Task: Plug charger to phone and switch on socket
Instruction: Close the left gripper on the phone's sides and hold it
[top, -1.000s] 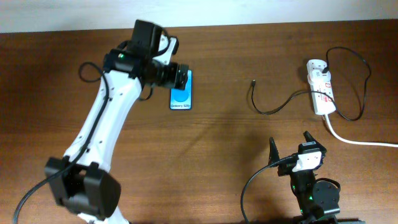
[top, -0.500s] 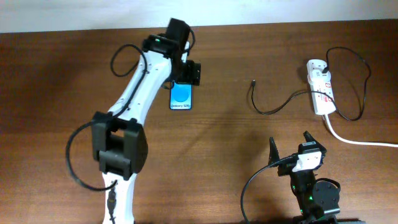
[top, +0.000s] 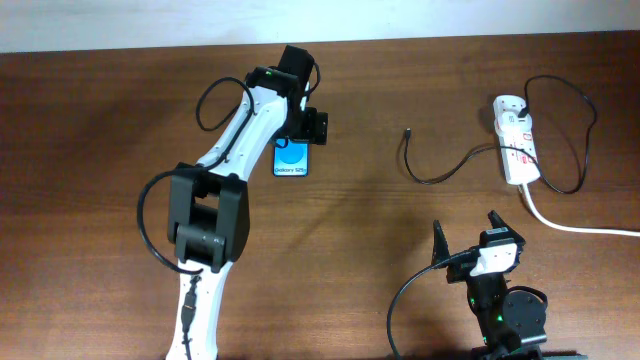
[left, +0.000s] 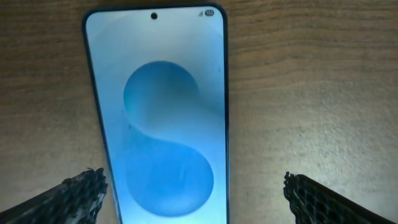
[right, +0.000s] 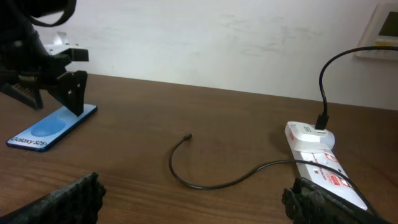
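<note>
Brown wooden table (top: 100, 120), pale wall (right: 186, 37) behind: the left gripper (left: 196, 190) hangs spread wide over the phone (top: 291, 160), holding nothing, the right gripper (right: 193, 196) parked agape. The charger (top: 440, 178) lies well apart, near the socket (top: 516, 140); a skewed pinch could skid the phone.

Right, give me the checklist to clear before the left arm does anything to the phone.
1. Left gripper open: ok, fingers spread wider than the phone, one to each side.
2. Phone flat on the table, screen up: ok.
3. Plug tip free to pick up: ok, it lies bare on the table, apart from the phone.
4. Charger seated in the power strip: ok, as far as the right wrist view shows.
5. Power strip switched on: cannot tell.
6. Right gripper open and empty: ok.
</note>
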